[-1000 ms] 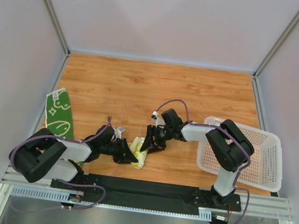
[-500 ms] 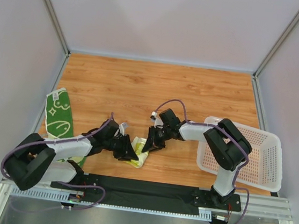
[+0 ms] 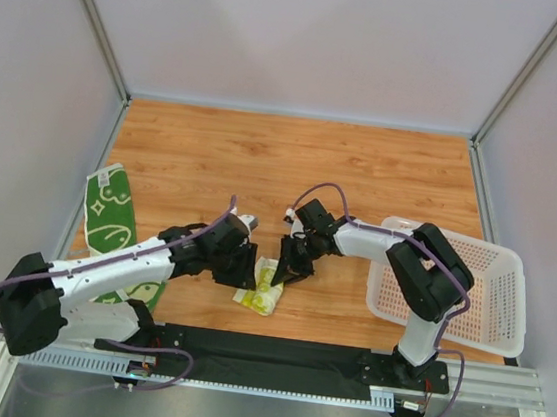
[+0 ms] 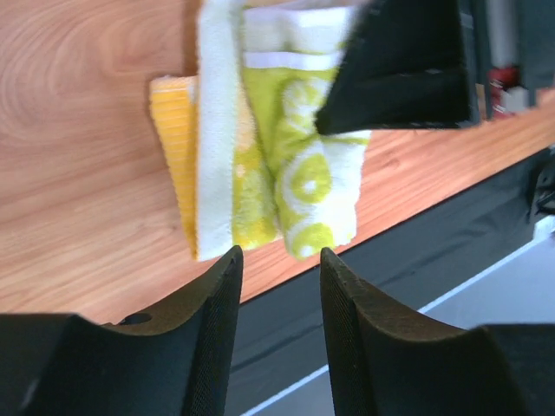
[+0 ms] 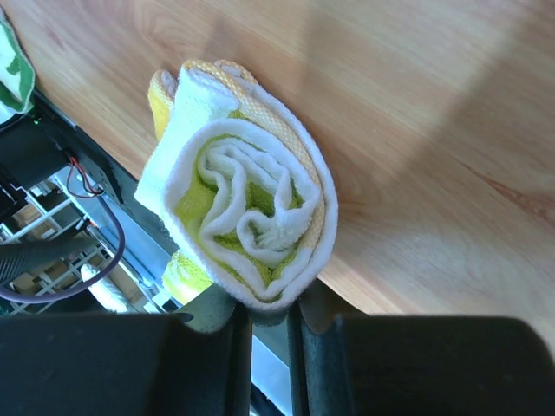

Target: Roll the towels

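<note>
Yellow towel (image 5: 247, 208) is seen rolled up near front edge of table (image 3: 364, 168), approx. centre. Its end is pinched by R claw (image 5: 269, 305), fingers narrow. L claw (image 4: 277, 260) is held part-open just beside the roll, nothing between fingers. Green towel (image 3: 107, 211) is laid flat at far left, unrolled.

yellow towel (image 5: 243, 208): soft terry cloth, looped nap, matt, 1 ribbed woven edge band. green towel (image 3: 109, 211): thin printed cloth, matt. table (image 3: 264, 162): wood-grain top, smooth, slight sheen. basket (image 3: 495, 294): white perforated plastic, faintly glossy. left gripper (image 4: 279, 253): 2 fingers (image 4: 208, 338) of black plastic, smooth, matt. frame rail (image 3: 95, 27): bare brushed metal.
</note>
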Available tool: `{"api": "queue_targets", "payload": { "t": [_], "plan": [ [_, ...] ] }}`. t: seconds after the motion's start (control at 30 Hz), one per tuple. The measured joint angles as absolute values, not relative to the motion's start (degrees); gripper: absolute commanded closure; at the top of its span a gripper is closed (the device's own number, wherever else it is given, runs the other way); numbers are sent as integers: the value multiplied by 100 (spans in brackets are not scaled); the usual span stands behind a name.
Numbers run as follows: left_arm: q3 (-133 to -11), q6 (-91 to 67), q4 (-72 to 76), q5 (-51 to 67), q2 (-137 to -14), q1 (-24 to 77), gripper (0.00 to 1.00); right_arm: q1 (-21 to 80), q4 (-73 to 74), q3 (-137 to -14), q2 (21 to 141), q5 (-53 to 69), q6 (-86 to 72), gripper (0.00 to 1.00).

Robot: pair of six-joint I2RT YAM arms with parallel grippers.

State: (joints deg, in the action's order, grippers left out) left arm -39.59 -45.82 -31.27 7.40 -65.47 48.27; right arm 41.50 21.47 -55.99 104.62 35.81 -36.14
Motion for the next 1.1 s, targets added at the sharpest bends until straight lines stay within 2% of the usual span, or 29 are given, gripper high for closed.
{"api": "queue_targets", "payload": {
  "t": [0.2,0.33,0.7,1.1],
  "plan": [
    [-4792,-4355,-3479,-285,-7188,6110,53,4160,2506,-5688,10385,3385,-3614,94],
    [-5190,-4298,-3505,-506,-7835,6595,53,4160,2670,-5697,10313,3275,-3614,94],
    [-5393,-4268,-3404,-681,-8871,6847,51,4187,2853,-5697,10184,3135,-3612,94],
    [-5395,-4316,-3186,-827,-9183,6895,43,4180,2906,-5697,10184,3107,-3594,92]
  ]
}}
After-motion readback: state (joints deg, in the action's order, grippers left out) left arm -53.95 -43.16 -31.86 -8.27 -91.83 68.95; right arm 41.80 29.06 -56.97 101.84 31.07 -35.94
